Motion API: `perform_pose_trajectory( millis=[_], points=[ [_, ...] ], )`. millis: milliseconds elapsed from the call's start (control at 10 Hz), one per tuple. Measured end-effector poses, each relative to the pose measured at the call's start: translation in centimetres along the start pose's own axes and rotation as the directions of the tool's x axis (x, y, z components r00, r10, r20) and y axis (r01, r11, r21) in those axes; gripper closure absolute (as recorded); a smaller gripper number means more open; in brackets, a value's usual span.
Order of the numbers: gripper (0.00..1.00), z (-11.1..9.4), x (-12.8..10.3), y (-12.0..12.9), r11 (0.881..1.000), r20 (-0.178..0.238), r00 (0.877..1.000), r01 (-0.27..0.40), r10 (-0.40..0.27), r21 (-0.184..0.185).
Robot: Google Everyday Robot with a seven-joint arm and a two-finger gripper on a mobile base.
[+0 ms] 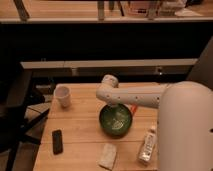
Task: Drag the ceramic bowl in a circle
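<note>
The dark green ceramic bowl (116, 121) with pale rings inside sits on the wooden table (80, 125), near its middle. My white arm reaches in from the right and bends down at the wrist. My gripper (116, 107) points down at the bowl's far rim, partly hidden behind the arm. The small white cup (62, 96) stands apart at the table's far left.
A black phone-like slab (57, 141) lies at the front left. A pale folded cloth (107, 156) lies in front of the bowl. A small clear bottle (147, 146) lies at the front right. A dark chair (17, 107) stands left of the table.
</note>
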Motion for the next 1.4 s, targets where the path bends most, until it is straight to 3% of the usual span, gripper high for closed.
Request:
perform_pose_trajectory(
  millis=[1400],
  points=[
    [0.99, -0.38, -0.58, -0.03, 0.996, 0.048, 0.995, 0.092, -0.092, -0.013]
  ],
)
